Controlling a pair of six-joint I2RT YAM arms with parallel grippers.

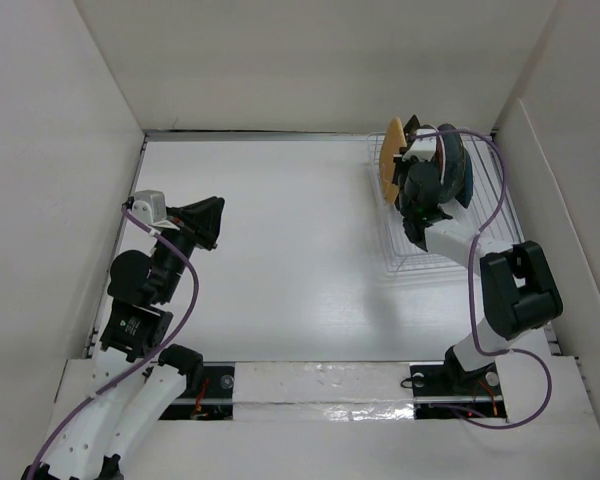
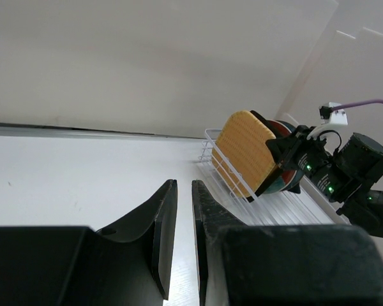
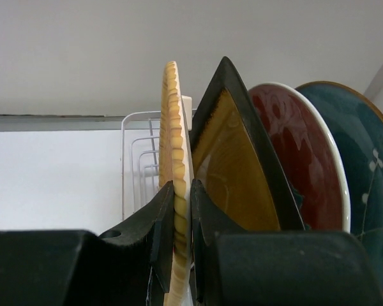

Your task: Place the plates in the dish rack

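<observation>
The white wire dish rack (image 1: 435,245) stands at the back right. Standing on edge in it are the black-rimmed mustard-yellow square plate (image 3: 233,169), the red marbled plate (image 3: 300,153) and the teal plate (image 3: 364,159). My right gripper (image 3: 181,188) is shut on the rim of the tan-orange plate (image 3: 172,115) and holds it upright at the rack's left end (image 1: 391,158), just left of the mustard plate. My left gripper (image 2: 184,191) is shut and empty, high over the table at the left (image 1: 212,222). The small dark blue plate shows at the right end of the row of plates.
White walls enclose the table on the left, back and right. The rack's (image 2: 210,150) front rows of wires hold no plates. The right arm (image 2: 351,169) reaches over the rack from the near side.
</observation>
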